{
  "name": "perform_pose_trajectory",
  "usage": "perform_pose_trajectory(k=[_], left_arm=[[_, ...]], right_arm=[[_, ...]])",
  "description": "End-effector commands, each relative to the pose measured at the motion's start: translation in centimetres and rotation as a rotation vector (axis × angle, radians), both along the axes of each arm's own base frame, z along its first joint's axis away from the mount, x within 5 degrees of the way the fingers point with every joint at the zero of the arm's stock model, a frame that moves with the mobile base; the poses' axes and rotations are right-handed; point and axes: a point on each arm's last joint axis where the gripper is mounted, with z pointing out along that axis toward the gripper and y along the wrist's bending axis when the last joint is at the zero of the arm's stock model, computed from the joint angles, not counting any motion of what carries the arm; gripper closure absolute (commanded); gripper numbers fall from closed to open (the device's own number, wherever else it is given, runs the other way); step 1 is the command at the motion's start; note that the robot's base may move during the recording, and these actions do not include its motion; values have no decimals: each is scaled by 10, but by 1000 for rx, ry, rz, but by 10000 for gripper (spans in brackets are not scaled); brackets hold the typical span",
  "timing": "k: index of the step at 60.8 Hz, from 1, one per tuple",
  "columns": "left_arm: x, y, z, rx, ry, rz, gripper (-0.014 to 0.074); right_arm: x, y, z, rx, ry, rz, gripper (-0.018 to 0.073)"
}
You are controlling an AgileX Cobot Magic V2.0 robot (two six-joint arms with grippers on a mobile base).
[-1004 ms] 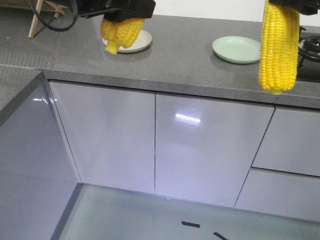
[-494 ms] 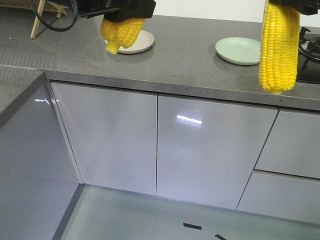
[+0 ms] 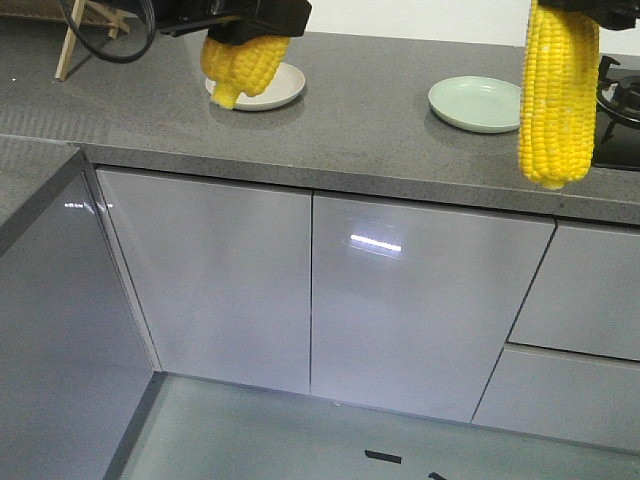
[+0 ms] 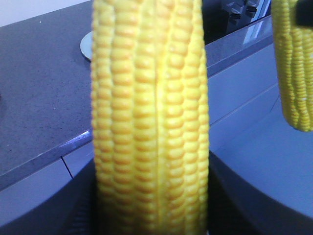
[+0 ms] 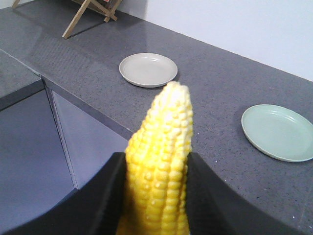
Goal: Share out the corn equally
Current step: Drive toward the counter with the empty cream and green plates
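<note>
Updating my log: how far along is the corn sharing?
Done: nothing plated; the white plate and green plate are empty. In hand: left gripper holds the left cob, right gripper the right cob. Remaining: probably one cob onto each plate.

Left cob [image 4: 149,122]: blurred in the left wrist view, with both ends running off the top and bottom edges.
Right cob [image 3: 556,95]: top end cut by the front view's upper edge.
Left gripper [image 3: 245,28]: black body cut by the same upper edge.
White plate [image 3: 285,85]: left part hidden behind the left cob.
Stove [image 3: 622,95]: cut by the right edge, partly behind the right cob.
Wooden stand [image 3: 80,25]: top cut off.
Floor marks [image 3: 382,457]: too small to tell.
</note>
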Motion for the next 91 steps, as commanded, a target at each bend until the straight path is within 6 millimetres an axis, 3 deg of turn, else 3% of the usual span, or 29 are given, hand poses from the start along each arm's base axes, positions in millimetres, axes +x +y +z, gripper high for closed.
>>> perform_pose_trajectory(k=[1,91], left_arm=[[-13,7,27,-95,-95,11,603],[-13,7,27,-95,-95,11,603]], right_arm=[[-11,-2,22,32,-119,-18,564],[-11,-2,22,32,-119,-18,564]])
